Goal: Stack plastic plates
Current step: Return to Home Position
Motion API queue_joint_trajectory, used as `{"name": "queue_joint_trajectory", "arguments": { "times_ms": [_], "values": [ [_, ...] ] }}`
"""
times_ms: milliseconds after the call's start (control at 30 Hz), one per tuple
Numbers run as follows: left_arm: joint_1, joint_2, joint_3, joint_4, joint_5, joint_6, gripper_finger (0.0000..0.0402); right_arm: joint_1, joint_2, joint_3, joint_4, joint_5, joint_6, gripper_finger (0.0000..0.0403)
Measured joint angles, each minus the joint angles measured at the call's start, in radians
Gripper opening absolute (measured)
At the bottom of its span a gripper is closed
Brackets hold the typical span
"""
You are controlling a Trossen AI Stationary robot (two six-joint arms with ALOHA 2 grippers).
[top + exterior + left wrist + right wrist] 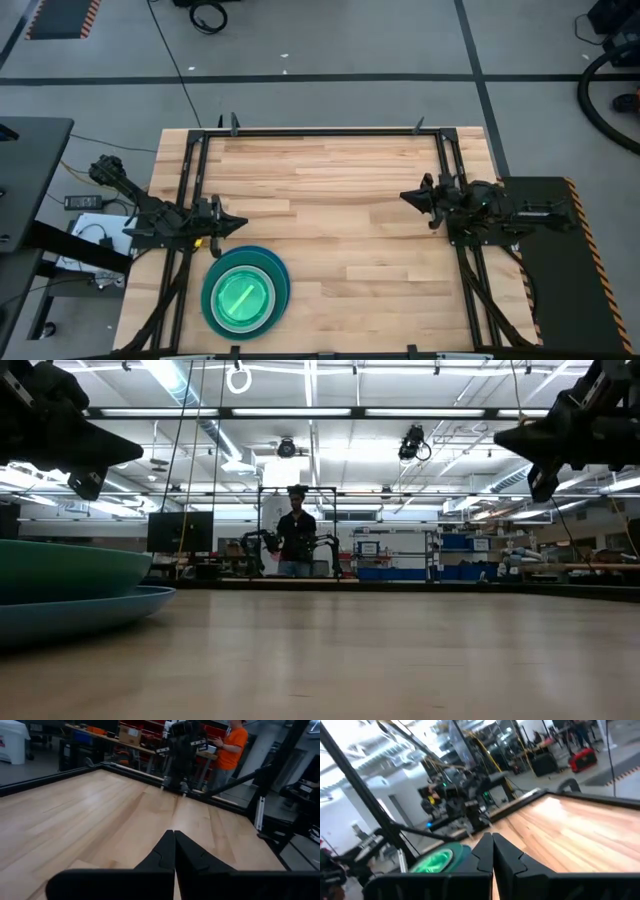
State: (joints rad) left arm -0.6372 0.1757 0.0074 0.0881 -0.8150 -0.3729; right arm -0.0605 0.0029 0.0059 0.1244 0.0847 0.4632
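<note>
The plastic plates (245,293) stand in one stack at the table's near left: a blue plate at the bottom, a teal one on it, smaller green ones on top. The low view shows the teal plate (60,570) resting on the blue plate (90,610); the right wrist view shows the stack (437,860) at the lower left. My left gripper (243,222) is shut and empty just beyond the stack, raised off the table. My right gripper (405,196) is shut and empty at the table's right side, also raised.
A black frame (320,132) runs along the table's far edge and both sides. Bare wooden tabletop (350,230) lies between the two arms. Beyond the table a person in an orange shirt (232,745) stands, and another person (296,535) stands in the room behind.
</note>
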Motion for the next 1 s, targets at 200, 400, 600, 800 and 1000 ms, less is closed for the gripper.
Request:
{"name": "queue_joint_trajectory", "arguments": {
  "times_ms": [200,400,600,800,1000],
  "values": [
    [0.001,0.000,0.000,-0.001,-0.004,0.003,0.0017,0.000,0.000,0.000,-0.091,0.003,-0.048,0.0016],
    [0.003,0.000,0.000,0.006,-0.004,0.069,0.0022,0.000,0.006,0.000,-0.094,0.002,-0.099,0.0017],
    [0.003,0.000,0.000,-0.002,-0.004,-0.039,0.0024,0.000,0.006,0.000,-0.094,0.002,-0.096,0.0018],
    [0.003,0.000,0.000,0.002,-0.004,-0.039,0.0025,0.000,0.006,0.000,-0.093,0.001,-0.098,0.0019],
    [0.003,0.000,-0.001,0.009,-0.004,-0.027,0.0025,0.000,0.006,0.000,-0.093,0.001,-0.099,0.0020]
  ]
}}
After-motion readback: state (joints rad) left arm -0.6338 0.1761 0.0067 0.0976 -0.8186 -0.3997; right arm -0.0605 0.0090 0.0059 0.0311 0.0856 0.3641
